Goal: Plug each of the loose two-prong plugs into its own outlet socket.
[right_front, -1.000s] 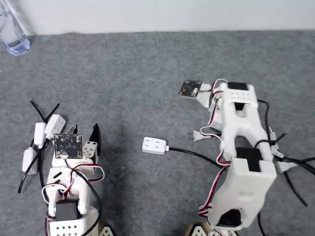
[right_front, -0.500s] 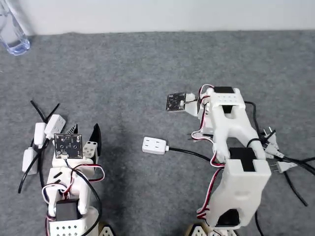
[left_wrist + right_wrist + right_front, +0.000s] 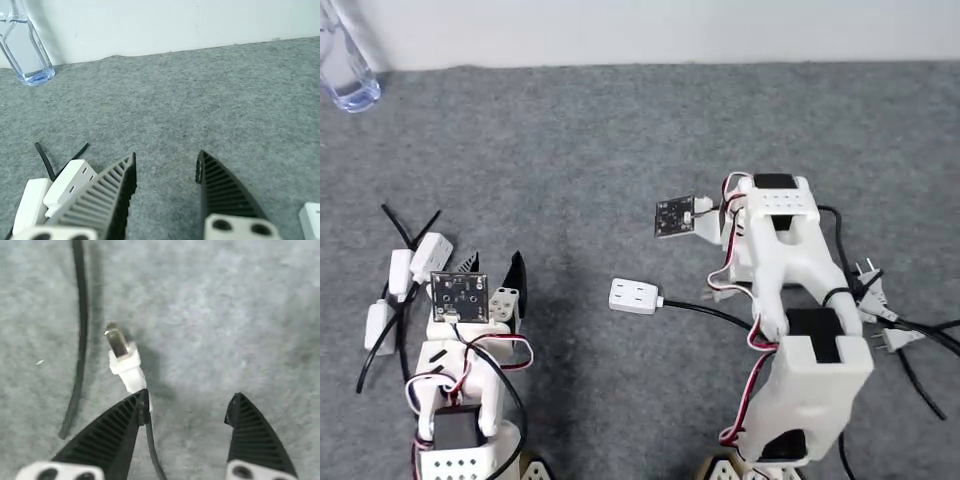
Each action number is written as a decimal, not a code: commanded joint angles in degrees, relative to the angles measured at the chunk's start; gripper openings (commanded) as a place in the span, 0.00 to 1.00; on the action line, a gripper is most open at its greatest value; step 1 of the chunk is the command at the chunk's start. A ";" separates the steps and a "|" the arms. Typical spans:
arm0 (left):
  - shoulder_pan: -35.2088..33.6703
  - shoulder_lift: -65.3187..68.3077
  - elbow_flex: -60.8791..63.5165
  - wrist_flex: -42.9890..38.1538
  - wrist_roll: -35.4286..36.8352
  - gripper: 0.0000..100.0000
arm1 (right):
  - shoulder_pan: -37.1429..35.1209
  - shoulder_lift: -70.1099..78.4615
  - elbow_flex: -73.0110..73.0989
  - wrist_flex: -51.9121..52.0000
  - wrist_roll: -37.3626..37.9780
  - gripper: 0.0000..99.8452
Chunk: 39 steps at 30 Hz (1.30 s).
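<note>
1. While its fingers stand spread wide, the right gripper [image 3: 190, 400] hangs low over the grey table [image 3: 570, 150], pinching nothing; a white two-prong plug [image 3: 126, 365] lies flat just beside one finger [image 3: 107, 432], prongs pointing away from the gripper.
2. A black cord [image 3: 80, 340] runs along the table near that plug, apart from it.
3. Between the two arms, toward the front edge, lies a white outlet socket [image 3: 633, 295], its dark lead trailing under the right arm [image 3: 800, 300].
4. At the front-left corner the left gripper [image 3: 492, 272] sits with its fingers spread and nothing between them; a cluster of white sockets [image 3: 405, 275] with black leads lies just beside it, toward the left edge.
5. Near the right edge, close against the right arm, lie a second plug [image 3: 868, 275] and a third plug [image 3: 892, 340].
6. A clear bottle [image 3: 345, 70] stands in the far-left corner.
</note>
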 commanded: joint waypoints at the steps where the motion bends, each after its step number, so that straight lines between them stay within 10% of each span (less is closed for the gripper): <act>1: 0.62 -0.70 -0.48 -0.35 -0.44 0.18 | -0.75 -3.47 -0.44 1.27 0.70 0.25; 16: 0.53 -0.70 -0.48 -0.35 -0.44 0.18 | -1.01 -15.08 4.22 9.89 0.88 0.25; 39: 0.70 -0.70 -0.48 -0.18 -0.44 0.18 | -4.44 -12.70 13.98 -16.92 0.18 0.25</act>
